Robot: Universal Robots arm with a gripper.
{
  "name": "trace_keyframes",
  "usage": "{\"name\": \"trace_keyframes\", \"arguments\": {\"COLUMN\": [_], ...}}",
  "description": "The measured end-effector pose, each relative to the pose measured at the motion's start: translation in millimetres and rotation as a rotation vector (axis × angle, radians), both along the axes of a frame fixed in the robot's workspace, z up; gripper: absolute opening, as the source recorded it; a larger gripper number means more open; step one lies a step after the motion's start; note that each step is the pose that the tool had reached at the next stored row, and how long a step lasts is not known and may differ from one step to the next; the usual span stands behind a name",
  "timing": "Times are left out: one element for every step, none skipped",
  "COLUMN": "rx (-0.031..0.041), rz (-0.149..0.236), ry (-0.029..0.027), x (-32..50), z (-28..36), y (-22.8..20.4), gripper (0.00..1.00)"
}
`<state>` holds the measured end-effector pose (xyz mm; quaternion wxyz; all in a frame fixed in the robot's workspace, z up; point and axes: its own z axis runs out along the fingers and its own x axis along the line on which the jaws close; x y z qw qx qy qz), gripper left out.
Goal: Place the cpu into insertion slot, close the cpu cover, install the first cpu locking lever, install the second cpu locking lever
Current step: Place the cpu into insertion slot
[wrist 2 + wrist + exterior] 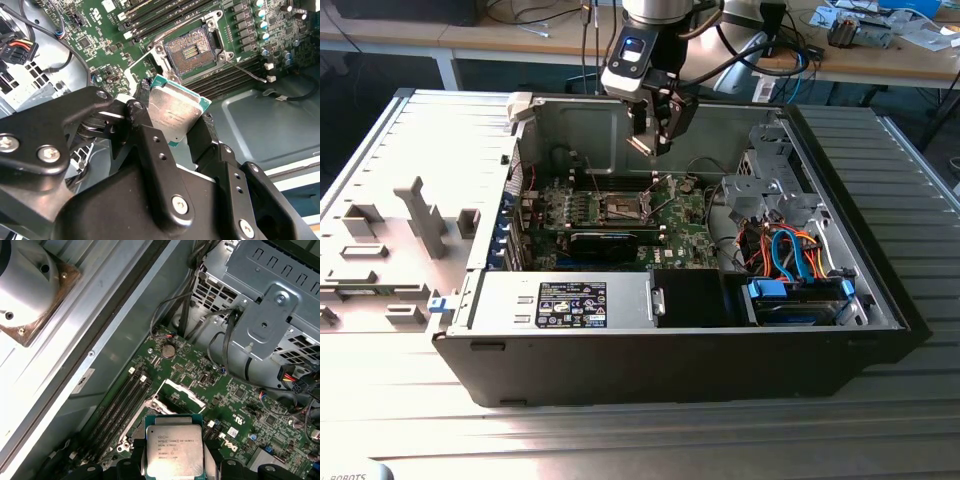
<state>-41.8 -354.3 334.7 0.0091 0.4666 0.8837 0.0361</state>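
Gripper (176, 107): my two black fingers are clenched on the cpu (175, 107), a small flat square chip with a dull silver-grey metal top and a green edge. One finger (142, 107) presses one side edge, the other the opposite edge. I judge the edge grip is there to leave the underside contacts bare and the chip level for seating.

In the first wrist view the chip (174, 450) sits between the fingertips with its metal top facing the camera, clear of the board beneath.

The insertion slot (192, 50), a small square socket with a dark brownish-gold contact field and a thin metal rim, lies open and bare. It is apart from the chip, which is in the air and not touching it.

The cpu cover (186, 392), a thin silver metal frame with a square window, looks tipped up off the socket. That would explain the exposed contact field.

A thin wire lever (245, 70) angles away from the slot's corner. It appears unlatched, though I cannot tell its end clearly.

In the exterior view my gripper (655, 135) hangs over the far part of the open black computer case (670, 370). The slot (623, 207) lies below it on the green motherboard (685, 215), a little toward the exterior view's left.

Long black memory slots (150, 17) run beside the socket. A silver drive cage (270, 315) stands well apart.
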Motion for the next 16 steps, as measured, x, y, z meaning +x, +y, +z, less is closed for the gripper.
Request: {"name": "trace_keyframes", "arguments": {"rx": [-0.0001, -0.0002, -0.0002, -0.0003, -0.0003, -0.0004, -0.0005, -0.0005, -0.0005, -0.0006, -0.0006, -0.0006, -0.0007, -0.0007, -0.0008, -0.0009], "rz": [-0.001, -0.002, -0.003, -0.004, -0.005, -0.006, -0.008, -0.009, -0.009, -0.011, -0.012, -0.012, -0.013, -0.014, -0.015, -0.016], "ry": [0.0, 0.0, 0.0, 0.0, 0.0, 0.0, 0.0, 0.0, 0.0, 0.0, 0.0, 0.0, 0.0, 0.0, 0.0, 0.0], "x": [0.0, 0.0, 0.0, 0.0, 0.0, 0.0, 0.0, 0.0, 0.0, 0.0, 0.0, 0.0, 0.0, 0.0, 0.0, 0.0], "z": [0.0, 0.0, -0.1, -0.1, -0.1, -0.2, -0.2, -0.3, -0.3, -0.4, -0.4, -0.4, -0.5, -0.5, -0.5, -0.6], "y": [0.0, 0.0, 0.0, 0.0, 0.0, 0.0, 0.0, 0.0, 0.0, 0.0, 0.0, 0.0, 0.0, 0.0, 0.0, 0.0], "gripper": [0.54, 0.54, 0.54, 0.54, 0.54, 0.54, 0.54, 0.54, 0.54, 0.54, 0.54, 0.54, 0.54, 0.54, 0.54, 0.54]}}
